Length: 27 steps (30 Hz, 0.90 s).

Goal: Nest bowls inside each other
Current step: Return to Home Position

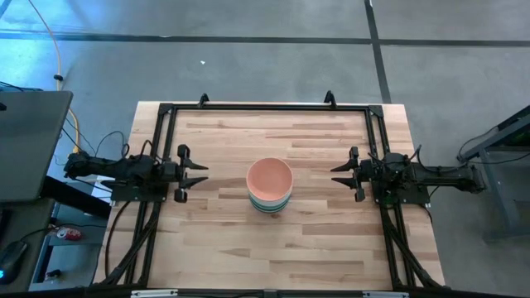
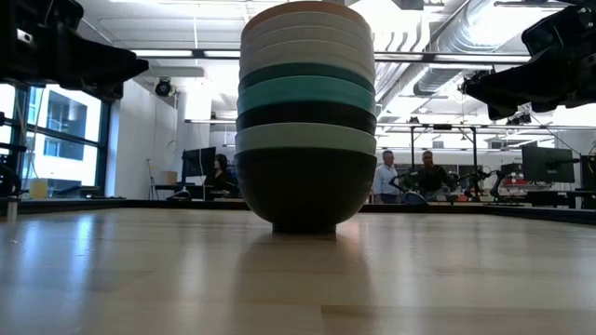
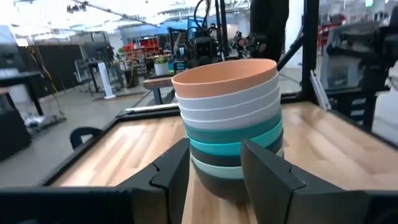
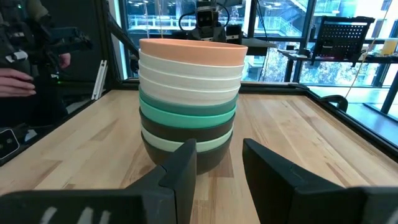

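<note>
The bowls stand nested in one stack (image 1: pixel 270 188) at the middle of the wooden table; the salmon pink bowl (image 3: pixel 225 76) is on top, white, teal, dark and mint ones lie under it, and a black bowl (image 2: pixel 305 191) at the bottom rests on the table by its foot. My left gripper (image 1: pixel 199 173) hovers open at the table's left, pointing level at the stack, apart from it. My right gripper (image 1: pixel 339 173) hovers open at the table's right, also facing the stack and clear of it. In each wrist view the fingers (image 3: pixel 214 177) (image 4: pixel 217 168) stand apart with nothing between them.
A black metal frame (image 1: pixel 265 108) runs along the table's far edge and down both sides by the arm bases. A dark desk sits off the table's left. People and workbenches show in the room beyond the table. Bare wood lies around the stack.
</note>
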Motion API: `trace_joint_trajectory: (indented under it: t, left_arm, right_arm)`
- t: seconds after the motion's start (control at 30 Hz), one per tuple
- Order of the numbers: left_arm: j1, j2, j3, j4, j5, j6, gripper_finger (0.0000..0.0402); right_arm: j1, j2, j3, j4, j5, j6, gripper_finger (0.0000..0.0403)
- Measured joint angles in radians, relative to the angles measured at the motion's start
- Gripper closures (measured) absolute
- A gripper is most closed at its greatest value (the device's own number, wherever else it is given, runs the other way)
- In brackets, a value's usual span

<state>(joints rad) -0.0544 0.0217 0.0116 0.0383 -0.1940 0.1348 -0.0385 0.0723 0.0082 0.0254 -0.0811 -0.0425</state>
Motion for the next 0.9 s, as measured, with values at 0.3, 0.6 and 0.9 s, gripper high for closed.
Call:
trace_joint_trajectory:
  t: [0.3,0.6,0.9]
  left_arm:
    - [0.0,0.015,0.0,0.0,0.002,0.138,0.0271]
    - [0.002,0.1,0.0,0.014,0.002,0.095,0.0271]
    - [0.002,0.11,0.0,0.263,-0.011,-0.039,0.0271]
  right_arm:
    - [0.0,0.0,0.0,0.0,0.0,0.0,0.0279]
    - [0.0,0.0,0.0,0.0,0.0,0.0,0.0279]
    - [0.0,0.0,0.0,0.0,0.0,0.0,0.0279]
